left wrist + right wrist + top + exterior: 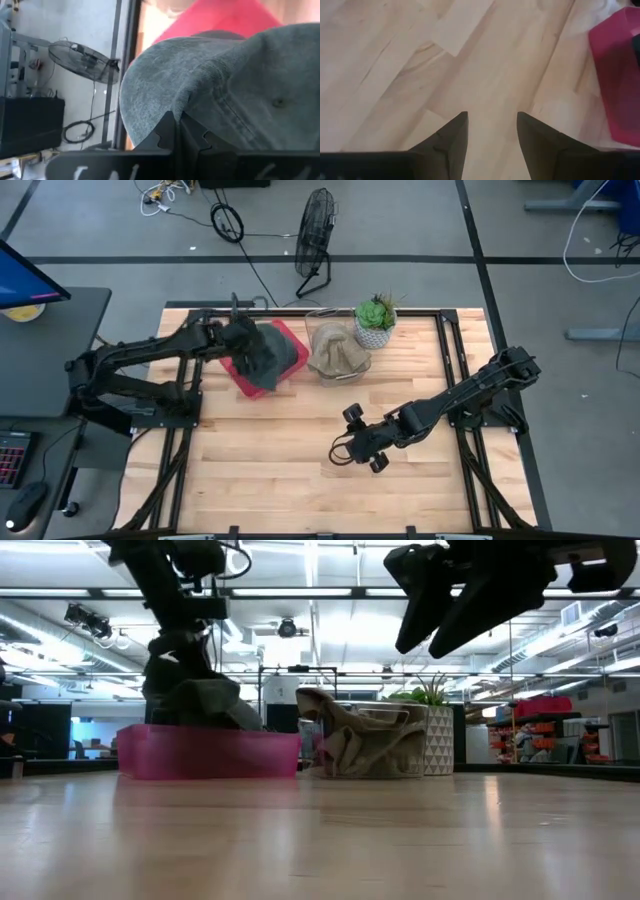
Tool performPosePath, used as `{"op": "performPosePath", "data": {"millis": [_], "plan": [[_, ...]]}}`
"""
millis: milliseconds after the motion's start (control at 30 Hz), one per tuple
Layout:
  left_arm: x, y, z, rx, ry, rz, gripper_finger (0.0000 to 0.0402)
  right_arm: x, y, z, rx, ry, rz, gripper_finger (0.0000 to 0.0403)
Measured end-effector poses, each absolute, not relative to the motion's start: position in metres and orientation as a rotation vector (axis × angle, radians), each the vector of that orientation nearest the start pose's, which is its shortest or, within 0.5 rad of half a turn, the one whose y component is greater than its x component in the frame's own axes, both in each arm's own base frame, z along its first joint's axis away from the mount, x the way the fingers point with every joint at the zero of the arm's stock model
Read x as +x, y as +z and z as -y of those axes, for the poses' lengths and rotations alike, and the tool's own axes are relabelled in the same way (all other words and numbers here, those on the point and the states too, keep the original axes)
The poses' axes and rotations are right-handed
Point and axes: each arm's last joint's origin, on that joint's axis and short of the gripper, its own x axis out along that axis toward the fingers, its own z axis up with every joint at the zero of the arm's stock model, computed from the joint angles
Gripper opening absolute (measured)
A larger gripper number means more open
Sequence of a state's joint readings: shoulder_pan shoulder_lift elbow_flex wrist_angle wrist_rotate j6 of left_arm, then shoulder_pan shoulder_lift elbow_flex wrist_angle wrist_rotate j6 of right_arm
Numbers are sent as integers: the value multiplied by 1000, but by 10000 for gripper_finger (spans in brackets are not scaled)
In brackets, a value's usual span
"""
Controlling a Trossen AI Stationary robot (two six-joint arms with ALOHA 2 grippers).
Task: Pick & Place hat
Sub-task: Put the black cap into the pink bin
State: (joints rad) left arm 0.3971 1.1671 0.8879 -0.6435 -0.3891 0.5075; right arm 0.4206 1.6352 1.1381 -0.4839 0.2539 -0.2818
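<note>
Nearest, over bare tabletop (280, 480) at the front: right gripper (352, 448) idle, fingers (451, 137) parted with a clear gap and nothing between them, likely parked clear of the work. Right arm stretched low and long from its base at the right edge toward the middle, wrist turned down at the wood, raised off it in the low view. Farther back, at the left rear: left gripper (232, 338) pinched tight on a fold of the grey hat (270, 352), jaws pressed together with cloth caught between. Hat hanging over the pink bin (245, 380), partly inside it, so probably at the point of being set in or drawn out; which of the two cannot be told. Left arm reaching in from the left edge, elbow bent, wrist over the bin's near corner. Beside the bin, toward the right: a tan hat (338, 352) in a clear plastic bin, untouched. Farthest, just behind that: a plant (377, 320) in a white pot
</note>
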Motion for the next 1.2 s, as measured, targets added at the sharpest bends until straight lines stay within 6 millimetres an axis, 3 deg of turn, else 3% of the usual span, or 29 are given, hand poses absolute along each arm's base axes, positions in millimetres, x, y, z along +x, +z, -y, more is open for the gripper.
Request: {"op": "performPosePath", "data": {"millis": [333, 533, 967, 1200], "plan": [[188, 260, -128, 481, 335, -1123, 8, 316, 225, -114, -592, 252, -891, 173], [199, 244, -132, 359, 193, -1107, 10, 319, 225, -107, -582, 233, -897, 173], [228, 192, -152, 203, 260, -1243, 72, 320, 225, -105, -576, 226, -899, 173], [230, 194, -150, 111, 324, -1269, 141, 320, 225, -105, -555, 217, -900, 173]]}}
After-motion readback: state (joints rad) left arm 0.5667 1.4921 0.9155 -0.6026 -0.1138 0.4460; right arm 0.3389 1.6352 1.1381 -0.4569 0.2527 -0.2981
